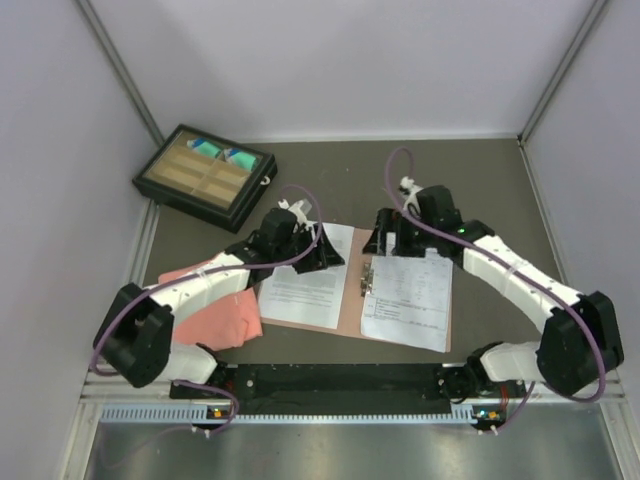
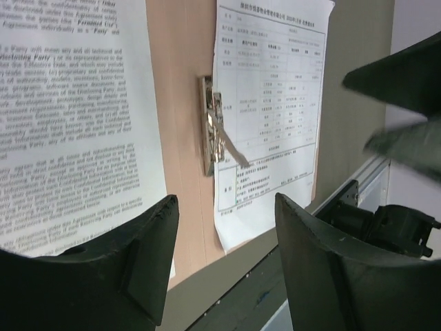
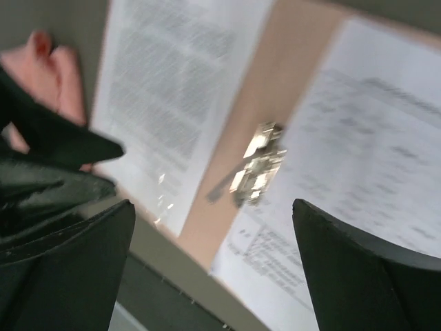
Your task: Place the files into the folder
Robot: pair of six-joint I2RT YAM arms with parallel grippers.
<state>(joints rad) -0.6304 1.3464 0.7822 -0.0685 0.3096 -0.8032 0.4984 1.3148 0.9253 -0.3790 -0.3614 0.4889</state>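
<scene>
The dark table (image 1: 480, 180) carries an open tan folder (image 1: 347, 308), a salmon-pink cloth (image 1: 228, 320) and a black compartment tray (image 1: 186, 205).

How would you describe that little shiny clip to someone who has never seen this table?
Find the tan folder lying open in the middle of the dark table, a white sheet on each half. On the bare strip between the dense-text sheet and the gridded sheet sits the metal clip. It alone is silvery and raised; its neighbours are flat paper.
</scene>
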